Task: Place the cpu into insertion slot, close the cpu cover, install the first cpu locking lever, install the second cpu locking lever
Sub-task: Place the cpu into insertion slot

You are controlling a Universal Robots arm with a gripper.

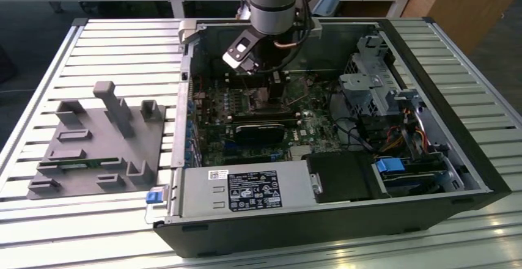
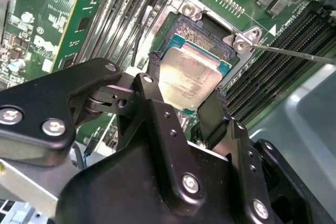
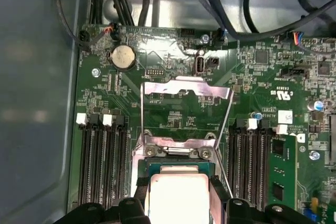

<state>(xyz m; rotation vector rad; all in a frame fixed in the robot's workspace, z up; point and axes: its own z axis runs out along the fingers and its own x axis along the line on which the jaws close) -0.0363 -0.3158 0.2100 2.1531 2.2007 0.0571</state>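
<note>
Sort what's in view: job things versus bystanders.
Job: gripper, chip between its fingers, socket, raised cover plate, lever wire.
Bystanders: grey holder tray, power supply box, coin battery, memory slots.

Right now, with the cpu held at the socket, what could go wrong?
1. The end effector grips the cpu by two edges over the insertion slot; if the chip is not square to it, it could seat crooked.
2. The cpu cover stands open just beyond the slot; a finger could catch it.
3. A thin locking lever juts out beside the slot, another possible snag.
</note>
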